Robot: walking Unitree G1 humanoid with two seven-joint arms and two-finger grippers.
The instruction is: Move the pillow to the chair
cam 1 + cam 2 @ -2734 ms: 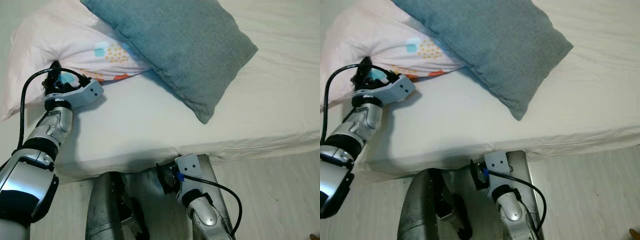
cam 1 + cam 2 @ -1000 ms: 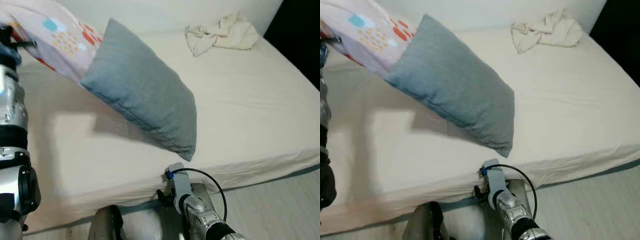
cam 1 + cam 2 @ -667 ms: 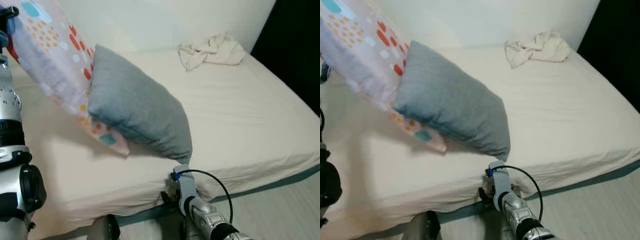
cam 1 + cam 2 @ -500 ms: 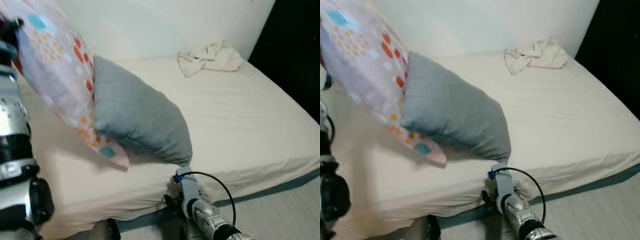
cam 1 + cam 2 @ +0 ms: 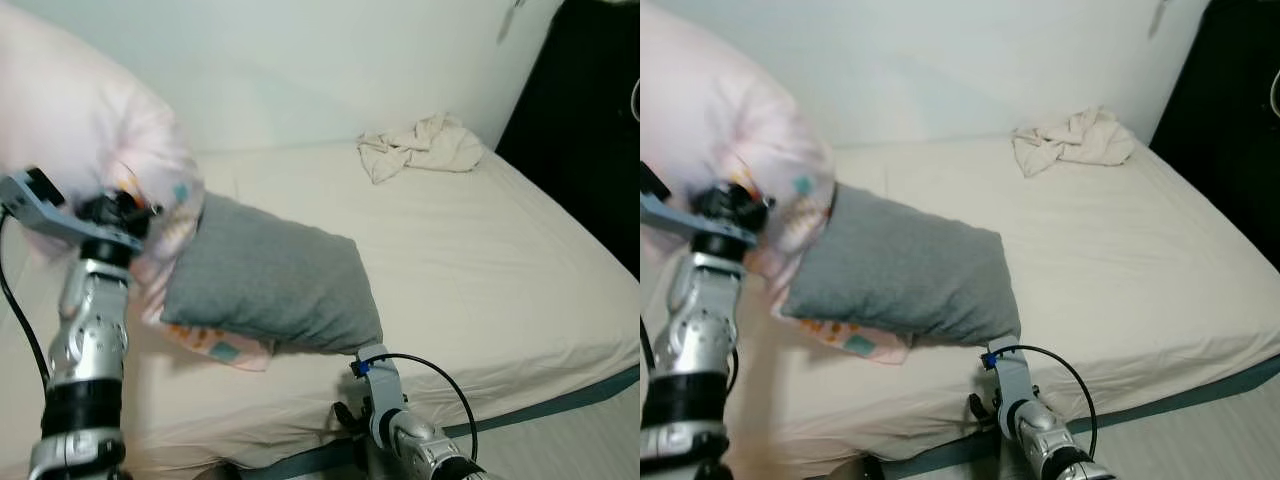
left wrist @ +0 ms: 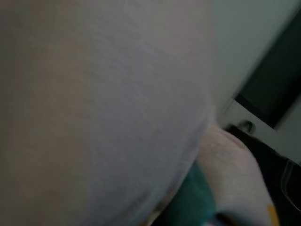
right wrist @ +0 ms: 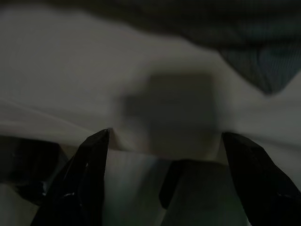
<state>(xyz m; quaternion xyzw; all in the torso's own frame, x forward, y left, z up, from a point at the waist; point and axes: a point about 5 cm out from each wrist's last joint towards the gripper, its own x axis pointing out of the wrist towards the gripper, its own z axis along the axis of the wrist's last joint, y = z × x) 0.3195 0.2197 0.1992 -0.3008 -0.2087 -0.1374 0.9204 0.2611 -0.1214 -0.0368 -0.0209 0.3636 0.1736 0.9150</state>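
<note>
A pale pink pillow (image 5: 90,130) with coloured dots is held up at the left, blurred, above the bed (image 5: 480,260). My left gripper (image 5: 125,205) is shut on it, fingers buried in the fabric. One printed end of it (image 5: 225,350) still lies under the grey pillow (image 5: 270,285), which rests on the mattress near the front edge. The left wrist view has pink fabric (image 6: 94,103) pressed close to the lens. My right arm (image 5: 378,395) hangs low at the bed's front edge. My right gripper (image 7: 164,179) is open, fingers spread wide with nothing between them, facing the sheet.
A crumpled beige cloth (image 5: 420,145) lies at the bed's far right corner by the white wall. A solid black panel borders the bed on the right. Pale floor (image 5: 600,440) shows at the lower right.
My left arm has swung the pink pillow higher and toward me, its wrist now in front of the pillow. The grey pillow has dropped flatter onto the bed. The camera has shifted.
</note>
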